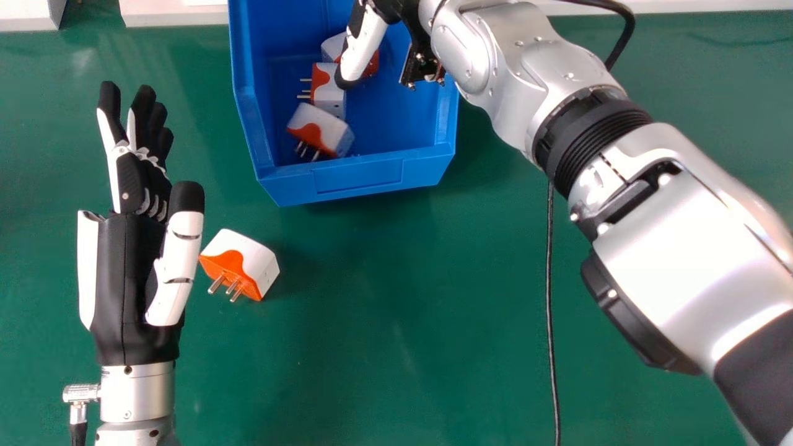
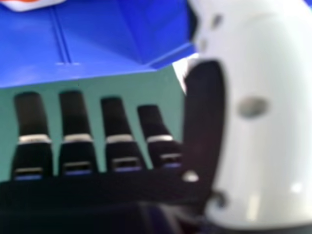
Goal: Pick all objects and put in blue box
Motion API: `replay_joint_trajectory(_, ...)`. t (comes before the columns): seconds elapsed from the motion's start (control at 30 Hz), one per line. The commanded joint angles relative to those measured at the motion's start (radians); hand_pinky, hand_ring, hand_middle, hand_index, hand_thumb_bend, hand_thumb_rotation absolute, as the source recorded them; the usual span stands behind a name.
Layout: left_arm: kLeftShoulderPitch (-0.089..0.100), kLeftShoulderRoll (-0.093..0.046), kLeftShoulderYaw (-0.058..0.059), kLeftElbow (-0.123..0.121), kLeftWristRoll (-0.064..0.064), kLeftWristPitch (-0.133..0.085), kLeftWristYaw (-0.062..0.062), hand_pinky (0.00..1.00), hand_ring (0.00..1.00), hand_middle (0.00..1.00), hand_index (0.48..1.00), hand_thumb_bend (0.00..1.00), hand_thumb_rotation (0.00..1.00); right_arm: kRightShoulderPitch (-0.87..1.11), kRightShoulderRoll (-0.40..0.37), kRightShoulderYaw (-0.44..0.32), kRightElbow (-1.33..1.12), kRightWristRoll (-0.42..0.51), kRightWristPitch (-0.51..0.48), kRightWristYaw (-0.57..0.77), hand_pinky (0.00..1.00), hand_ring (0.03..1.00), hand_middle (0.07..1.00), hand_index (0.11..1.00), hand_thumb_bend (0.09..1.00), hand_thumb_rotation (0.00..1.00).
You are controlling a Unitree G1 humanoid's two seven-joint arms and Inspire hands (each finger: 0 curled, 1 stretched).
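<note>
The robot's right hand [image 1: 364,48] hangs over a blue box [image 1: 359,176], its fingers extended and slightly apart, gripping nothing. White-and-orange plug adapters [image 1: 327,125] lie inside the box. Another adapter [image 1: 249,255] sits on the green table [image 1: 396,322] — just beside the thumb of the left hand [image 1: 127,266], open and empty, its fingers nearly straight.

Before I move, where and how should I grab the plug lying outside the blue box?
I'd grip the plug by its blocky white body, pinching opposite sides, coming down from above. Its metal prongs stick out toward the robot's side, so keep off that face. The left hand is close beside it, thumb nearest.
</note>
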Motion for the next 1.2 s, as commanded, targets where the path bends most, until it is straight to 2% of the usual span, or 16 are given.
replay_joint_trajectory(0.0,-0.011,0.018,0.02,-0.004,-0.018,-0.032,0.008,1.0,1.0,1.0,0.968,0.5,0.79,-0.01,-0.034,-0.04,-0.035,0.046,-0.043,-0.045,0.65,0.783,0.839,0.849,0.972,0.17)
replay_joint_trajectory(0.07,-0.013,0.021,0.032,0.001,-0.026,-0.037,0.011,1.0,1.0,1.0,0.968,0.5,0.79,0.022,-0.047,-0.075,-0.048,0.084,-0.092,-0.07,0.65,0.783,0.839,0.849,0.972,0.17)
replay_joint_trajectory(0.13,-0.018,0.023,0.04,0.009,-0.03,-0.043,0.014,1.0,1.0,1.0,0.969,0.59,0.81,0.05,-0.059,-0.098,-0.06,0.111,-0.141,-0.091,0.64,0.778,0.829,0.845,0.965,0.16)
replay_joint_trajectory(0.17,-0.021,0.025,0.049,0.015,-0.027,-0.048,0.021,1.0,1.0,1.0,0.97,0.66,0.82,0.076,-0.07,-0.109,-0.074,0.124,-0.182,-0.103,0.63,0.771,0.819,0.841,0.96,0.15)
replay_joint_trajectory(0.2,-0.023,0.027,0.056,0.02,-0.025,-0.052,0.025,1.0,1.0,1.0,0.969,0.69,0.82,0.092,-0.078,-0.115,-0.083,0.133,-0.209,-0.11,0.63,0.767,0.815,0.839,0.957,0.15)
replay_joint_trajectory(0.23,-0.025,0.03,0.065,0.025,-0.015,-0.055,0.034,1.0,1.0,1.0,0.969,0.69,0.82,0.11,-0.086,-0.121,-0.095,0.141,-0.24,-0.113,0.63,0.767,0.815,0.839,0.957,0.15)
replay_joint_trajectory(0.3,-0.023,0.037,0.089,0.029,0.022,-0.06,0.063,1.0,1.0,1.0,0.968,0.71,0.84,0.148,-0.103,-0.134,-0.128,0.161,-0.302,-0.098,0.62,0.752,0.805,0.836,0.955,0.13)
replay_joint_trajectory(0.33,-0.018,0.041,0.103,0.025,0.044,-0.057,0.082,1.0,1.0,1.0,0.968,0.71,0.84,0.172,-0.113,-0.137,-0.153,0.17,-0.334,-0.089,0.62,0.752,0.805,0.836,0.955,0.13)
replay_joint_trajectory(0.43,0.012,0.043,0.145,-0.035,0.124,-0.021,0.154,1.0,1.0,1.0,0.969,0.71,0.86,0.286,-0.151,-0.145,-0.285,0.203,-0.447,-0.039,0.61,0.747,0.802,0.833,0.955,0.11)
replay_joint_trajectory(0.47,0.02,0.042,0.154,-0.052,0.143,-0.01,0.173,1.0,1.0,1.0,0.971,0.72,0.87,0.32,-0.159,-0.146,-0.322,0.216,-0.474,-0.02,0.61,0.746,0.8,0.831,0.955,0.09)
replay_joint_trajectory(0.53,0.03,0.04,0.165,-0.079,0.17,0.008,0.205,1.0,1.0,1.0,0.973,0.73,0.88,0.394,-0.169,-0.143,-0.394,0.235,-0.521,0.018,0.61,0.746,0.799,0.83,0.955,0.07)
replay_joint_trajectory(0.63,0.037,0.044,0.168,-0.093,0.186,0.022,0.234,1.0,1.0,1.0,0.98,0.77,0.9,0.469,-0.168,-0.131,-0.468,0.242,-0.547,0.062,0.63,0.75,0.805,0.832,0.944,0.08)
replay_joint_trajectory(0.77,0.042,0.043,0.163,-0.108,0.196,0.029,0.256,1.0,1.0,1.0,0.983,0.78,0.91,0.532,-0.151,-0.098,-0.555,0.218,-0.549,0.115,0.62,0.746,0.808,0.832,0.94,0.1)
replay_joint_trajectory(0.9,0.045,0.04,0.149,-0.113,0.201,0.028,0.263,1.0,1.0,1.0,0.985,0.78,0.92,0.544,-0.138,-0.036,-0.6,0.155,-0.553,0.138,0.61,0.742,0.814,0.829,0.942,0.12)
replay_joint_trajectory(1.07,0.046,0.047,0.136,-0.107,0.189,0.028,0.261,1.0,1.0,1.0,0.985,0.78,0.92,0.529,-0.117,0.023,-0.617,0.098,-0.583,0.141,0.61,0.748,0.817,0.827,0.947,0.14)
replay_joint_trajectory(1.17,0.047,0.044,0.13,-0.108,0.19,0.028,0.263,1.0,1.0,1.0,0.985,0.79,0.92,0.515,-0.103,0.037,-0.617,0.092,-0.589,0.158,0.62,0.752,0.819,0.826,0.949,0.14)
